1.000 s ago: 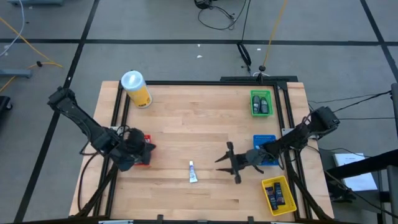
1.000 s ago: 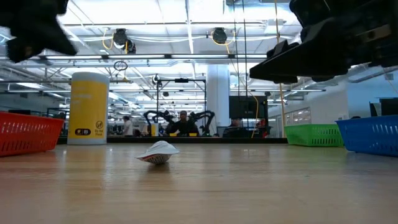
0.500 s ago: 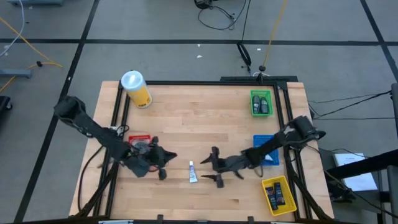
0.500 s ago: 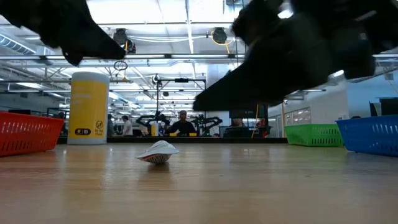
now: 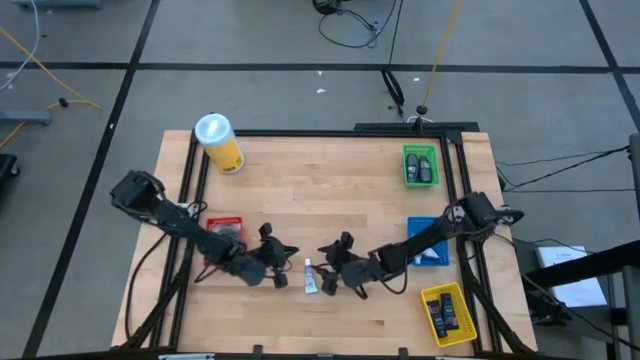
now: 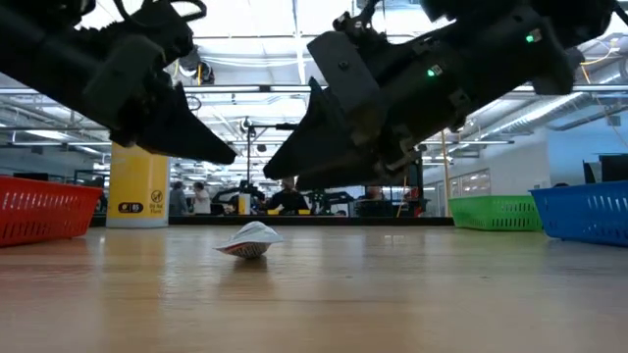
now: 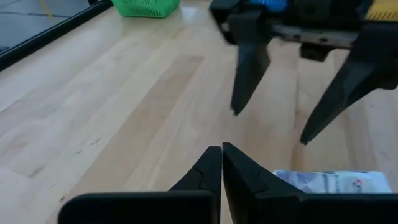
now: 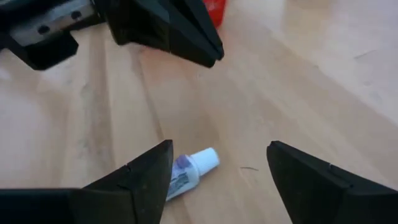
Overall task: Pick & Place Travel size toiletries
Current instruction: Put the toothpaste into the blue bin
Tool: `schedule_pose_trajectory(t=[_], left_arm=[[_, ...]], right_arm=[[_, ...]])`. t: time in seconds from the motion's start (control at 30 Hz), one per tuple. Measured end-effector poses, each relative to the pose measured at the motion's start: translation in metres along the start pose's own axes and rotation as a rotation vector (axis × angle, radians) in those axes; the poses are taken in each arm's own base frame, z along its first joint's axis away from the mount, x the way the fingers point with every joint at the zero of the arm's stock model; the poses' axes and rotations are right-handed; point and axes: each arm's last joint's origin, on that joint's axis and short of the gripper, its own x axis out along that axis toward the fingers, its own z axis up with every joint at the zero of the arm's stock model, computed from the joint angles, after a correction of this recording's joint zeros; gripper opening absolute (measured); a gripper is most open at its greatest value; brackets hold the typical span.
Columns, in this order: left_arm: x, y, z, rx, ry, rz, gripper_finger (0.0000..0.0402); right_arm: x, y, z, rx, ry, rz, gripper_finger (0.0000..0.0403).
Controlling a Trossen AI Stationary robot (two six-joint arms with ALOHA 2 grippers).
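A thin white-blue tube [image 5: 310,277] lies flat on the wooden table near its front middle. It also shows in the right wrist view [image 8: 189,171], in the left wrist view [image 7: 329,182] and end-on in the low view [image 6: 250,240]. My right gripper [image 5: 325,268] is open just right of the tube and above the table, its fingers [image 8: 146,177] pointing toward the tube without touching it. My left gripper [image 5: 288,258] is shut and empty [image 7: 221,152], just left of the tube and clear of the table. The two grippers face each other.
A red bin [image 5: 222,228] stands at the left, behind my left arm. A green bin [image 5: 420,165], a blue bin [image 5: 428,245] and a yellow bin [image 5: 447,312] stand along the right side. A yellow canister with a white lid [image 5: 218,143] stands at the far left corner.
My left gripper has gone from over the red bin toward the table's right, up to the tube. My right gripper has gone from beside the blue bin toward the table's left, up to the tube, staying open. The tube has not moved.
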Motion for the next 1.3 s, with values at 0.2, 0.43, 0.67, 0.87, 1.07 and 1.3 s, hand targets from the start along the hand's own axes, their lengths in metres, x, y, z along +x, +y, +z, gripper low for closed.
schedule_pose_trajectory(t=[0.2,0.43,0.67,0.87,1.07,1.3], left_arm=[[0.006,0.006,0.002,-0.012,0.002,0.027,0.0021],[0.010,0.008,0.002,-0.008,0.052,-0.061,0.0021],[0.015,-0.001,-0.005,0.099,0.172,-0.454,0.0021],[0.025,-0.009,-0.014,0.159,0.122,-0.527,0.0021],[0.035,-0.008,-0.020,0.169,0.144,-0.504,0.0021],[0.042,-0.002,-0.018,0.130,0.158,-0.476,0.0021]], right_arm=[[0.000,0.000,-0.006,-0.019,-0.042,-0.085,0.0243],[0.009,-0.005,-0.009,-0.175,0.088,0.115,0.0242],[0.009,0.004,-0.021,-0.303,0.073,0.192,0.0253],[0.013,0.003,-0.028,-0.255,0.105,0.207,0.0293],[0.011,-0.002,-0.033,-0.184,0.132,0.203,0.0310],[0.008,-0.004,-0.037,-0.343,0.114,0.223,0.0297]])
